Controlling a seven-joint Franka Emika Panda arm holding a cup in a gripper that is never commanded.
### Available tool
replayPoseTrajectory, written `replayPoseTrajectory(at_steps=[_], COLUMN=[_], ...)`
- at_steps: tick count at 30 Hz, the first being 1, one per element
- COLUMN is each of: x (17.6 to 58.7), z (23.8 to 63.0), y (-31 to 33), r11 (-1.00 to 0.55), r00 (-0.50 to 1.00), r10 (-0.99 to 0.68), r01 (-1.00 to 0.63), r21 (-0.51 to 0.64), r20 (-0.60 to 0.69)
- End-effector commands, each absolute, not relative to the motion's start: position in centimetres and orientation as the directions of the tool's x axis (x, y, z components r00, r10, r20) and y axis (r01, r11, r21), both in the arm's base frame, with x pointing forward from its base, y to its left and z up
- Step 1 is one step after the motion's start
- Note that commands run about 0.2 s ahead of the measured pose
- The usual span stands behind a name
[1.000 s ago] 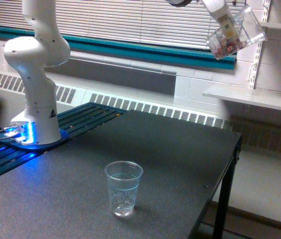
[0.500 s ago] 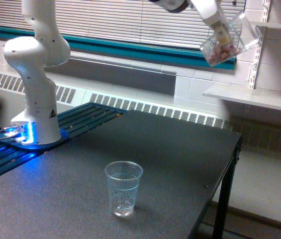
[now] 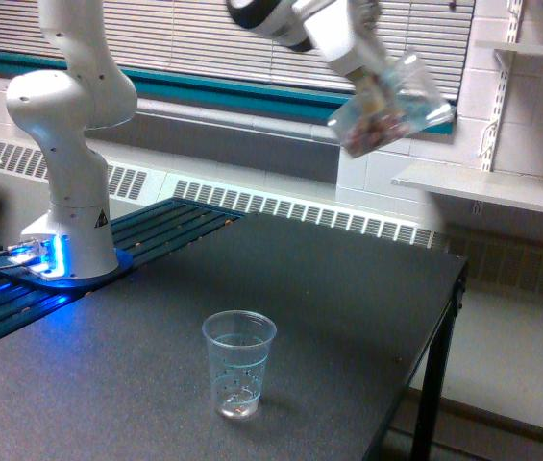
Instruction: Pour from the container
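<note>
High in the exterior view, my gripper (image 3: 379, 93) is shut on the container (image 3: 393, 106), a clear plastic tumbler with small pinkish-red and white pieces inside. It is tilted, mouth up toward the exterior view's right, and blurred by motion. It hangs well above the table, up and to the right of the small clear cup (image 3: 239, 363). That cup stands upright on the dark table (image 3: 348, 317) near the front, with faint printed marks on its wall.
The white arm base (image 3: 69, 173) stands at the exterior view's left on a blue-lit mount. The table's right edge (image 3: 454, 288) drops off to the floor. A white shelf (image 3: 487, 187) and window blinds line the back wall.
The gripper and container have swung toward the exterior view's left and lower, from the upper right corner to nearer above the table's middle.
</note>
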State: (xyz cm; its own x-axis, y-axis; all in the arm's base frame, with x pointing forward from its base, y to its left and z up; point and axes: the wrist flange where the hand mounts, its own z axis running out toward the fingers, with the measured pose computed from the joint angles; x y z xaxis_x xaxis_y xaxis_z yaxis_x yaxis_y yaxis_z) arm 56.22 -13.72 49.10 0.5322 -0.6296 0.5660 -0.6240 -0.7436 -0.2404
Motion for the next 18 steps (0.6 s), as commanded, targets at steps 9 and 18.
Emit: replayPoseTrajectory(at_steps=[9, 18], x=[50.4, 47.1], z=[43.8, 39.1], y=[-16.6, -16.6], r11=[-0.776, -0.794], r00=[0.598, 0.663], r10=[-0.580, -0.563], r01=[-0.612, -0.599], r21=[-0.151, -0.102], r20=[0.554, 0.493])
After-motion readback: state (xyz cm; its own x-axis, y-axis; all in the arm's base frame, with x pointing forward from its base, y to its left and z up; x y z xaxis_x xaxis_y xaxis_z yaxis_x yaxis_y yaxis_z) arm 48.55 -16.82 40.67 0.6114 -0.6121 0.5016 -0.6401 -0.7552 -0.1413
